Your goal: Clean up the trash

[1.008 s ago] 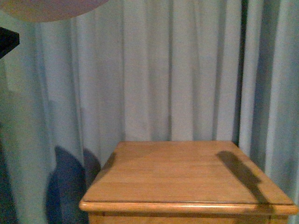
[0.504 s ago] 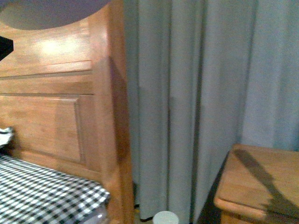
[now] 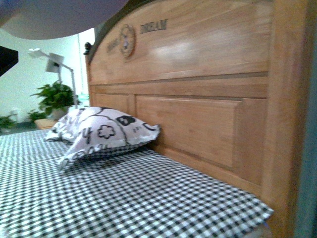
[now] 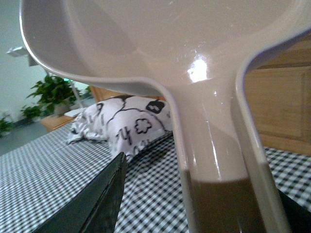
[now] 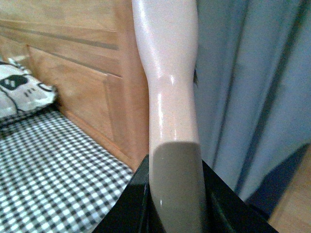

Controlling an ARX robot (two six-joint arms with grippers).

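The left gripper [image 4: 204, 194] clamped the white dustpan [image 4: 160, 43] by its handle; the right gripper [image 5: 176, 167] clamped a pale handle [image 5: 167, 73]; the trash showed in no view, so its place could not be told

You had soft, even indoor light. The front view was slightly smeared, with a broad pale sheen on the headboard [image 3: 198, 54] and a small shadow under the pillow [image 3: 104, 131]. The left wrist view's pale scoop [image 4: 194, 97] was blurred, with one hard glare spot. Thin highlights streaked the right wrist view's pale handle [image 5: 167, 97].
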